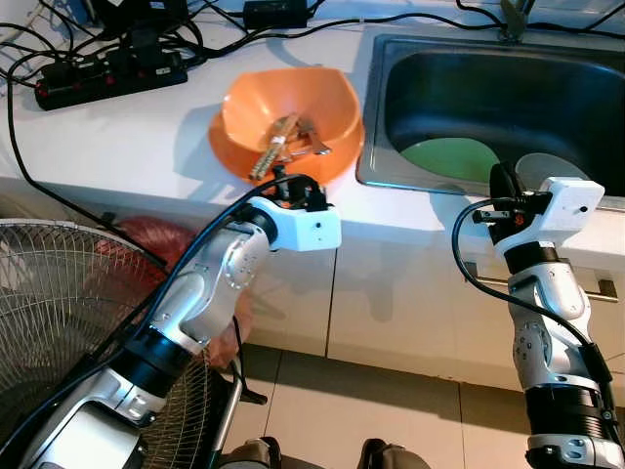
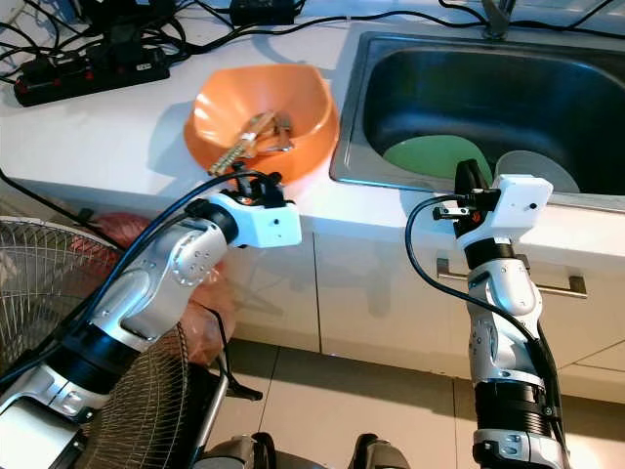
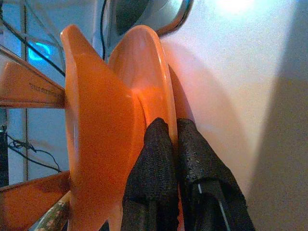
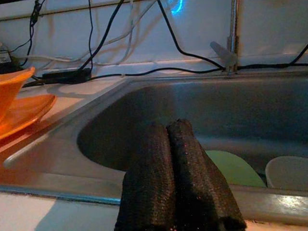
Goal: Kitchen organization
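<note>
The orange bowl [image 1: 293, 112] sits on an orange plate [image 1: 234, 156] on the white worktop [image 1: 117, 137], just left of the sink [image 1: 391, 176], with wooden-handled utensils [image 1: 276, 145] lying inside it, their long axis running from the bowl's near-left rim up toward its middle. The left gripper [image 3: 172, 139] is at the near edge of that stack, straight in front of the bowl; the bowl lies directly ahead of its fingers [image 3: 156, 163]. In the left wrist view the two fingers are closed on the plate's rim just below the bowl's wall, one on each side; they clasp it. This arm is clearly the nearer one to the bowl.

Right of the bowl, inside the sink, lie a green plate [image 1: 451, 159] and a pale dish [image 1: 552, 168]. The right gripper [image 4: 174, 139] hovers over the sink's near rim, fingers clenched on nothing, pointing into the basin toward those dishes.
</note>
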